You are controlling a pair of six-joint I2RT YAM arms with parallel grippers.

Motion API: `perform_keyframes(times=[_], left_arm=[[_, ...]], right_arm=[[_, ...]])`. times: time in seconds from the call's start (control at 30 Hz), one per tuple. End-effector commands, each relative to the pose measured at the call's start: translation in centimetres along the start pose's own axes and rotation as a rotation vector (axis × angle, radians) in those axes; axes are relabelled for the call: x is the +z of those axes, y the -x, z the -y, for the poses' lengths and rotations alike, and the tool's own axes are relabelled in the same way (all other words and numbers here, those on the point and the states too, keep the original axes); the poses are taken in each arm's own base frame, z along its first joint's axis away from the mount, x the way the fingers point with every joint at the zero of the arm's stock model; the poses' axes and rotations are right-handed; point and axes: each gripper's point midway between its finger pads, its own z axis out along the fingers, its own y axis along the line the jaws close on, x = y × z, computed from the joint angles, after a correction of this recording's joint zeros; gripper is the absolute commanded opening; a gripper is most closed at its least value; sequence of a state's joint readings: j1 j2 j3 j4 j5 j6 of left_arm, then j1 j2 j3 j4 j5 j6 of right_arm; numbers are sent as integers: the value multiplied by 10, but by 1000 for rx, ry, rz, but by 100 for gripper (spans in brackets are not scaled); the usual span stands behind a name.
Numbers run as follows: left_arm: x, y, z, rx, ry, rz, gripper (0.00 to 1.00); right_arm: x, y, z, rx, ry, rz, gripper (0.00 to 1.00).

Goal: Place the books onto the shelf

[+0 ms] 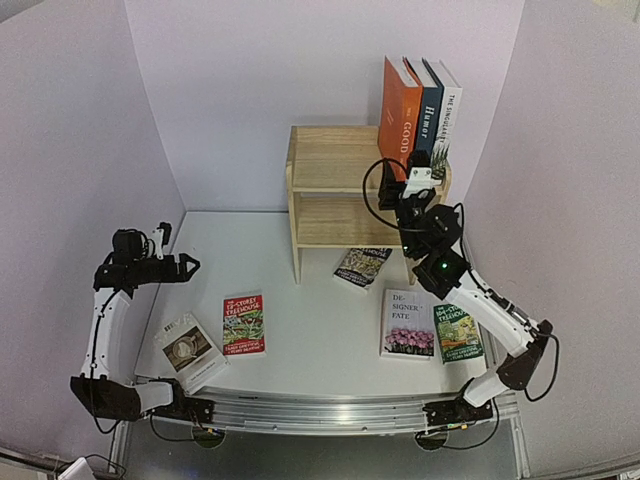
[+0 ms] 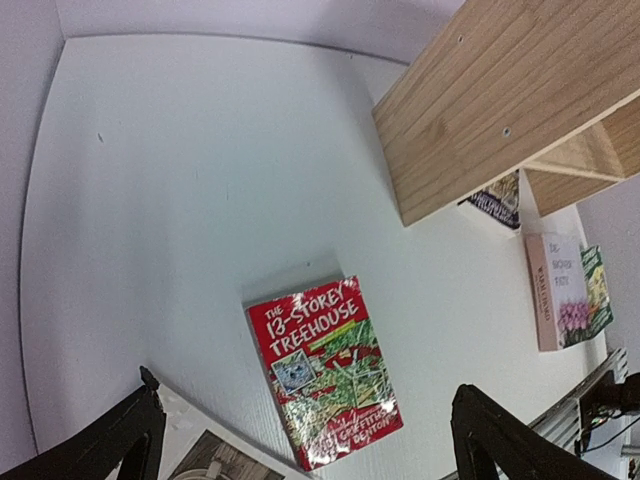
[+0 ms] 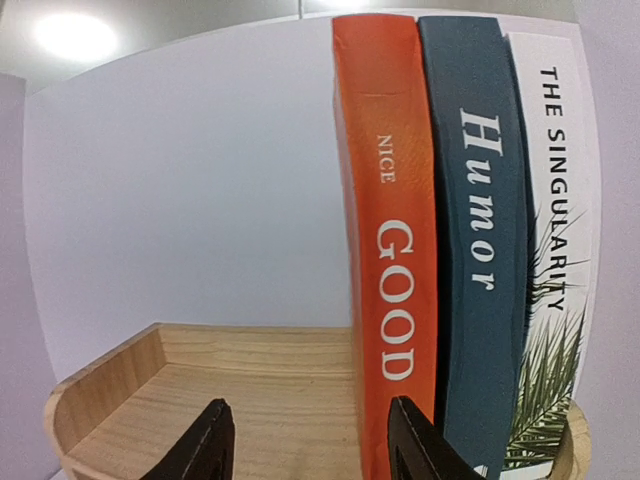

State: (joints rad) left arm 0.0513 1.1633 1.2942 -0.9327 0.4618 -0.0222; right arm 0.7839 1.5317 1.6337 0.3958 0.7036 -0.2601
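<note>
Books (image 1: 407, 323) are found in two places. The orange book (image 1: 400, 110), the teal Humor book (image 1: 428, 108) and the white Singularity book (image 1: 448, 115) are stood upright on the top tier of the shelf (image 1: 335, 165), at its right end. Five more, the red 13-Storey Treehouse book (image 1: 244, 324) among them, are laid flat in front of the shelf. The right gripper (image 3: 307, 410) is partly spread and empty at the shelf's top tier. The left gripper (image 1: 188, 265) is spread wide, empty, well left of the shelf. Paperbacks are judged light, bendy and slick, and a flat one is probably best pinched across its spine edge.
</note>
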Motion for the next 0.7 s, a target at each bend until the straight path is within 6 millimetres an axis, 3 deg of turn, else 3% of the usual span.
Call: perform_keyframes(times=[0.0, 0.13, 0.27, 0.37, 0.5, 0.57, 0.67], left_arm=[[21, -36, -18, 101, 29, -162, 100], [35, -72, -52, 181, 126, -378, 100], [41, -118, -100, 342, 250, -658, 100], [48, -147, -125, 349, 246, -814, 100], [60, -157, -168, 247, 286, -911, 100], [68, -160, -175, 251, 274, -944, 100], [82, -171, -161, 235, 135, -950, 100]], right_arm=[[-22, -22, -20, 41, 173, -155, 52], [-41, -59, -28, 59, 244, -277, 53], [-55, -90, -37, 106, 302, -373, 53], [-62, -112, -51, 115, 363, -435, 53], [-68, -132, -74, 124, 462, -508, 54], [-71, -138, -85, 135, 514, -531, 55], [-76, -146, -95, 153, 559, -557, 56]])
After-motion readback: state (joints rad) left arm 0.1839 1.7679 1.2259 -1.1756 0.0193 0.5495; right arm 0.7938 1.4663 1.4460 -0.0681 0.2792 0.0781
